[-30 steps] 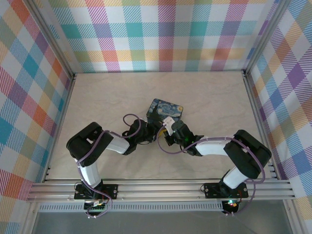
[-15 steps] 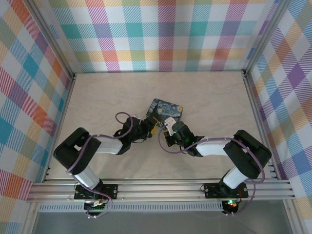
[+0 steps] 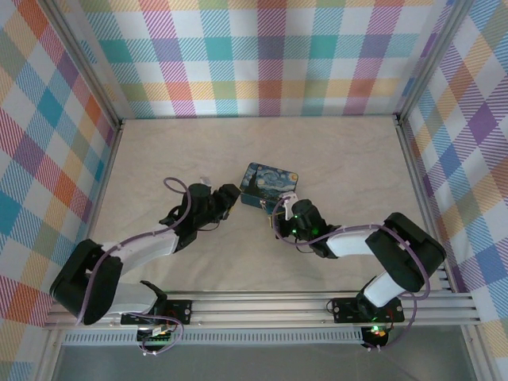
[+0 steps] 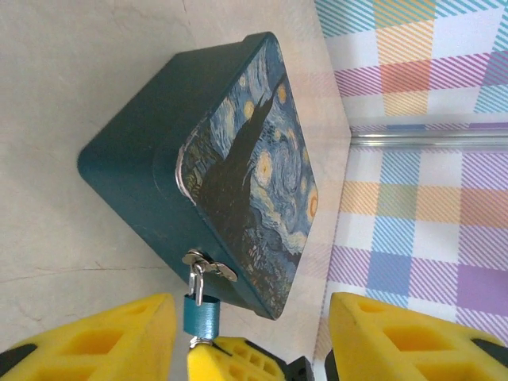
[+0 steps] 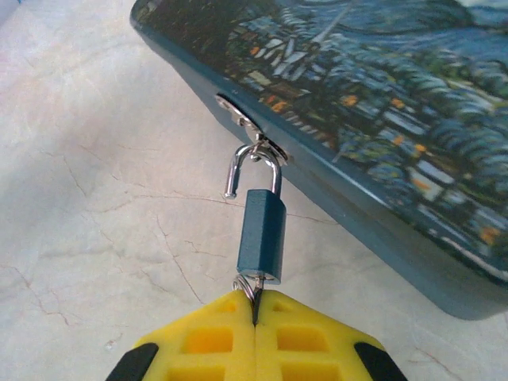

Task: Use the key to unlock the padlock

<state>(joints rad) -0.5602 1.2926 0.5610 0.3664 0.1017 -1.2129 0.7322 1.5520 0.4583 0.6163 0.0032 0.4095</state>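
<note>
**Right gripper pinched on the key at the padlock's base**

The right gripper [image 5: 255, 305] has its two yellow fingertips pressed flat together, seam to seam. They are clamped on the key [image 5: 252, 284], a sliver of grey metal with a thin wire ring, most of it hidden between the pads. The fingertips are moulded plastic with recessed pockets and black backs.

The key sits at the underside of the padlock [image 5: 262, 234], a small block with a smooth blue body and squared edges. Its silvery shackle [image 5: 238, 171] is a polished hoop (one leg stands free of the body, the other runs into it), and it hooks through the metal hasp [image 5: 254, 139] on the tin [image 5: 381, 119]. The tin is a rounded-corner box with dark teal walls and a glossy lid painted with blue swirls and yellow spots. Its front wall runs just beside the padlock on the right.

To the padlock's left spreads the table [image 5: 95, 198], pale and matt with faint marble veining.

The left gripper [image 4: 250, 317] holds its yellow fingers wide apart, gripping nothing. It faces the tin's latch corner and stands off from it. From above, it [image 3: 232, 193] lies near the tin's left side and the right gripper [image 3: 284, 208] at its near edge. Plaid walls [image 3: 270, 55] close in the table's far edge and both sides.
</note>
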